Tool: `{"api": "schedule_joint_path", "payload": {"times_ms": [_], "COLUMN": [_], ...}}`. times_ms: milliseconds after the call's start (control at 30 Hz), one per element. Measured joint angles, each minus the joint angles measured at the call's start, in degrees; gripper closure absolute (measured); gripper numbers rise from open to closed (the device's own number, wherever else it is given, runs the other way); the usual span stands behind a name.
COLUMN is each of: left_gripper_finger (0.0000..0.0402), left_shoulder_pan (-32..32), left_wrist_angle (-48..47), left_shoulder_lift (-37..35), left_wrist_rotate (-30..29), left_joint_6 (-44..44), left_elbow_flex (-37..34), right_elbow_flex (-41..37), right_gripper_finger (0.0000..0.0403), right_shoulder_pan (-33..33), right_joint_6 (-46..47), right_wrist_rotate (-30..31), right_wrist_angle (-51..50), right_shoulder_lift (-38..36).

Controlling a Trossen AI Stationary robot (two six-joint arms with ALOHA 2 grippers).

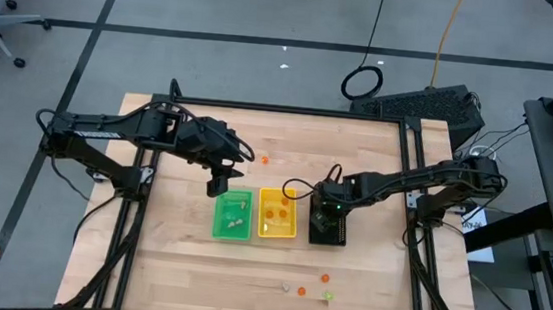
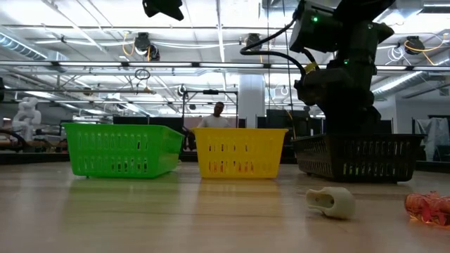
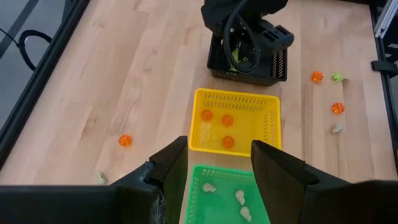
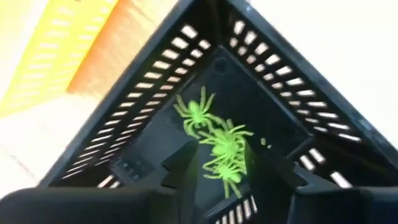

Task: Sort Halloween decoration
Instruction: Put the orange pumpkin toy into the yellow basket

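The decoration is tiny trinkets. Three pale ones (image 3: 239,198) lie in the green tray (image 1: 232,215), three orange ones (image 3: 227,121) in the yellow tray (image 1: 277,213), and several yellow-green spiders (image 4: 217,140) on the floor of the black tray (image 1: 328,226). My left gripper (image 3: 217,149) hovers open and empty above the green tray's far end (image 1: 219,182). My right gripper (image 4: 222,158) is open, pointing down into the black tray (image 1: 326,216), its fingers standing either side of the spiders.
Loose trinkets lie on the wooden table: an orange one (image 1: 264,159) beyond the trays, and two orange (image 1: 326,277), a pale (image 1: 285,286) and a yellow-green one (image 1: 327,296) toward the near edge. The three trays stand side by side mid-table. A person stands in the room behind (image 2: 219,116).
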Motion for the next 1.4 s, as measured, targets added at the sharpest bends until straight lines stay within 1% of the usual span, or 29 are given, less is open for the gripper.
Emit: {"api": "schedule_joint_path", "payload": {"times_ms": [133, 267, 467, 600, 733, 833, 933, 1000, 1167, 1333, 1400], "left_gripper_finger": [0.0223, 0.0223, 0.0223, 0.0223, 0.0223, 0.0223, 0.0223, 0.0223, 0.0223, 0.0223, 0.0223], "left_shoulder_pan": [0.0, 0.0, -0.1, 0.0, 0.0, -0.1, -0.1, -0.1, -0.1, -0.1, -0.1], "left_wrist_angle": [0.0, 0.0, 0.0, -0.1, -0.4, -0.3, -0.3, -0.3, -0.4, -0.4, -0.4], "left_shoulder_lift": [0.0, 0.0, 0.0, 0.0, 0.0, 0.0, 0.0, 0.0, 0.0, 0.0, 0.0], "left_wrist_rotate": [0.0, 0.0, 0.0, 0.0, 0.0, 0.0, 0.0, 0.0, -0.9, -1.7, -3.6], "left_joint_6": [0.0, -0.8, -1.5, -1.6, -3.5, -4.6, -4.7, -5.3, -6.0, -5.7, -4.3], "left_elbow_flex": [0.0, 0.0, 0.0, 0.0, 0.0, 0.0, 0.0, 0.0, 0.0, 0.0, 0.0], "right_elbow_flex": [2.0, 5.8, 15.3, 22.9, 29.1, 31.4, 31.4, 31.4, 31.4, 31.4, 31.4], "right_gripper_finger": [0.0263, 0.0257, 0.0257, 0.0257, 0.0257, 0.0257, 0.0257, 0.0257, 0.0257, 0.0257, 0.0257], "right_shoulder_pan": [0.0, 0.1, 1.7, 3.5, 5.9, 8.2, 11.1, 13.7, 20.2, 24.8, 26.5], "right_joint_6": [-0.1, -1.2, -6.6, -10.5, -18.0, -21.4, -20.9, -19.1, -15.3, -14.9, -14.8], "right_wrist_rotate": [-0.6, -0.7, -2.1, -2.2, -2.2, -2.2, -2.0, -0.4, 7.2, 10.9, 14.3], "right_wrist_angle": [-0.7, -3.4, -13.7, -21.4, -25.7, -26.0, -25.9, -25.9, -25.6, -25.6, -25.5], "right_shoulder_lift": [0.0, 0.0, 0.0, 0.0, -0.6, -2.6, -5.4, -7.5, -10.7, -11.4, -11.3]}}
